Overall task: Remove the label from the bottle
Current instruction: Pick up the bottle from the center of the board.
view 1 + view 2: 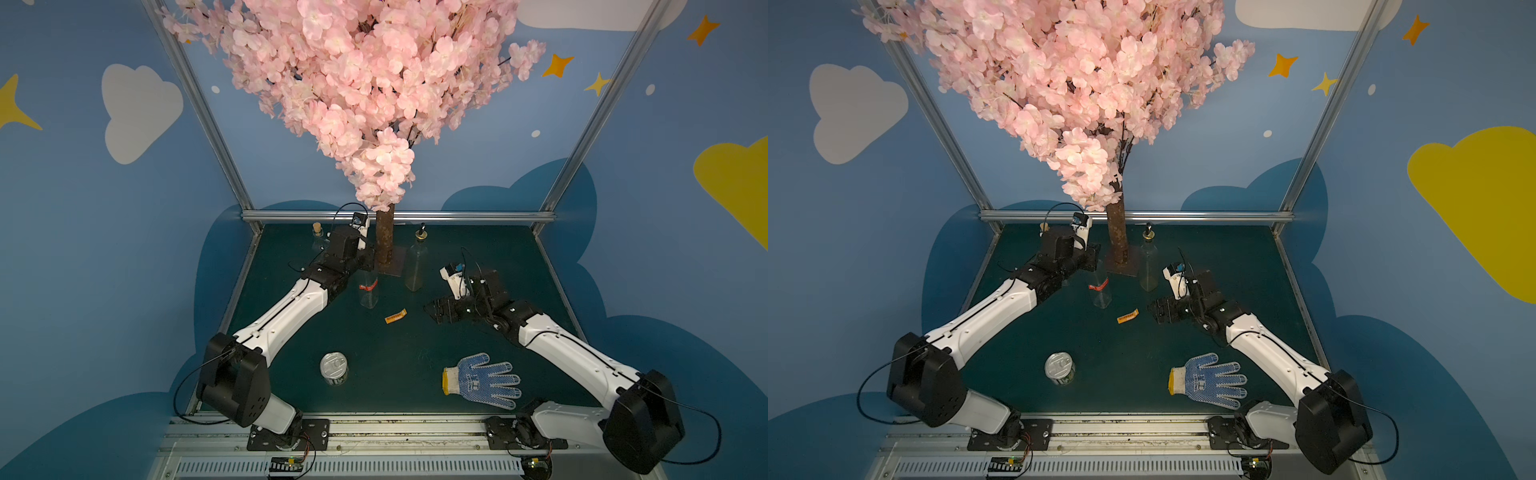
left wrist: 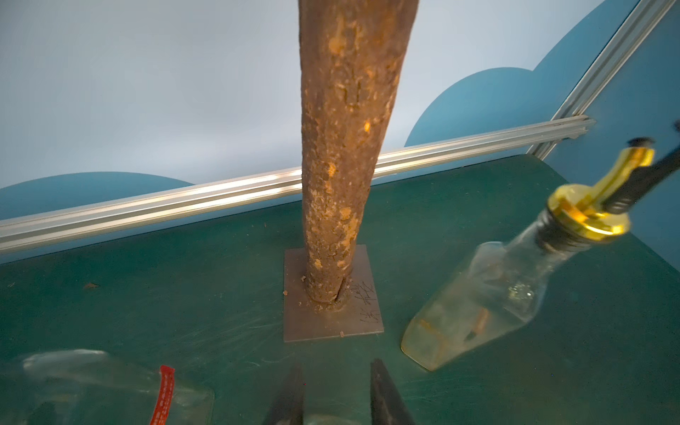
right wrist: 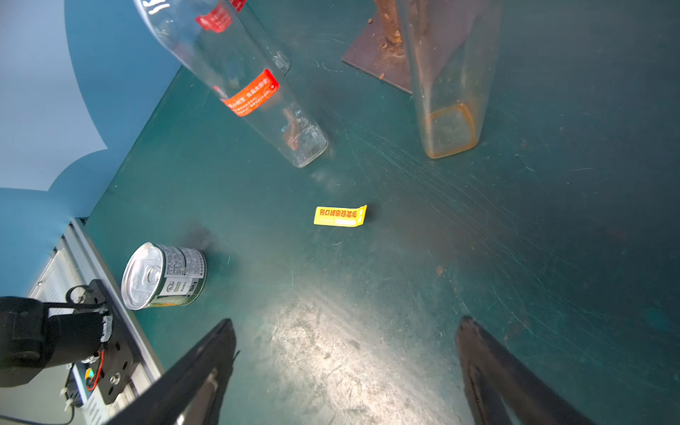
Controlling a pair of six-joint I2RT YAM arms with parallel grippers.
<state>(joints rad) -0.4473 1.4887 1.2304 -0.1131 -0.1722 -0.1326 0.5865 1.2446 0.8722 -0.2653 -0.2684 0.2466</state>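
Clear glass bottle (image 1: 369,293) with a slanted red label (image 1: 368,285), just beside the tree's base plate (image 1: 399,262) on the green table (image 1: 415,365).
Left gripper (image 2: 336,364) reaching in sideways, fingers open and empty; right gripper (image 3: 346,322) low over the table, fingers wide apart, facing a loose yellow label (image 3: 340,216).

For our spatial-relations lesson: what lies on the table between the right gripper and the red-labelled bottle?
A loose yellow label lies on the table between right gripper and bottle, clearest in the right wrist view.
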